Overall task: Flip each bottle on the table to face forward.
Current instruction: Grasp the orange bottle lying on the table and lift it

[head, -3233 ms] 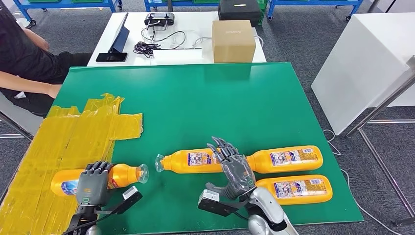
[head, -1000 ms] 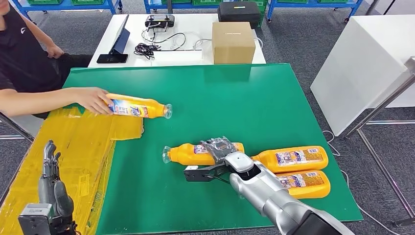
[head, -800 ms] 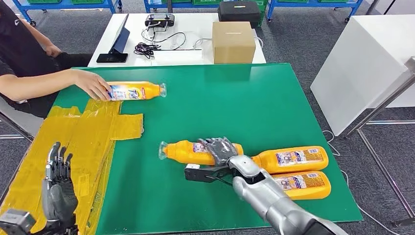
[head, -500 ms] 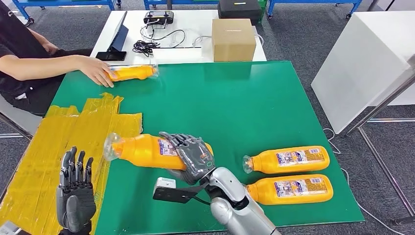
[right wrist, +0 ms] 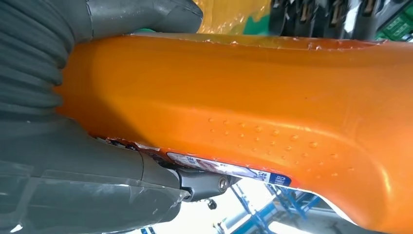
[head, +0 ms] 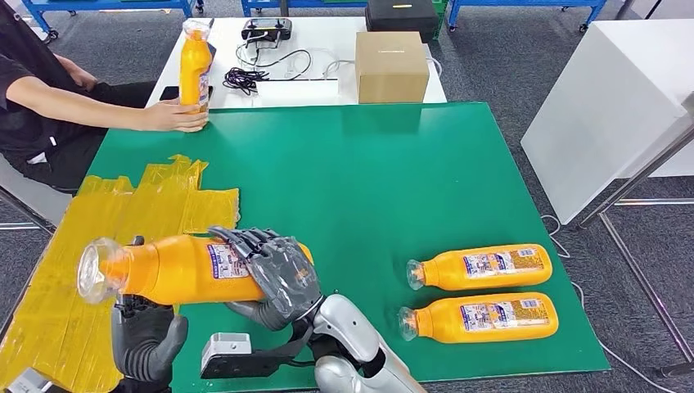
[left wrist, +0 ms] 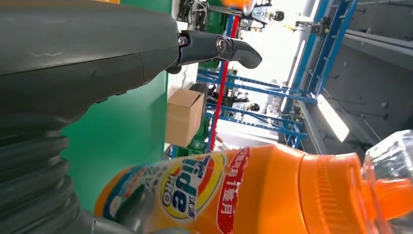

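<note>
Steadying an upright orange plastic bottle (head: pixel 195 65) at the far-left edge of the green table top (head: pixel 368 180): a person's hand (head: pixel 176 116). Nearer, taped over the left side, a patch of crinkled yellow film (head: pixel 123 213).

Waiting raised at the near left, by the neck end of the raised load: the left hand (head: pixel 147 340), fingers spread and upright, closed on nothing as far as the head and left wrist views tell.

Carried clear of the table above the patch's near edge, lying about level with its clear cap to the left: the lifted orange plastic bottle (head: pixel 164 268), clasped round its body by the right hand (head: pixel 274 274), fingers wrapped over the label.

Judged as a turn or hand-over in the air. To do it well:
- Keep the right clasp firm until the left fingers have truly closed on the neck end; smooth plastic, likely to slip if let go early.
- Roll about the long axis only, so that the big front label, facing the left wrist camera, ends uppermost.
- Lower flat onto the table before letting go, well apart from the others.

Lying side by side near the right edge, caps to the left, small-print labels up, probably yet to be flipped: the farther lying orange bottle (head: pixel 483 267) and the nearer lying orange bottle (head: pixel 483 318)
</note>
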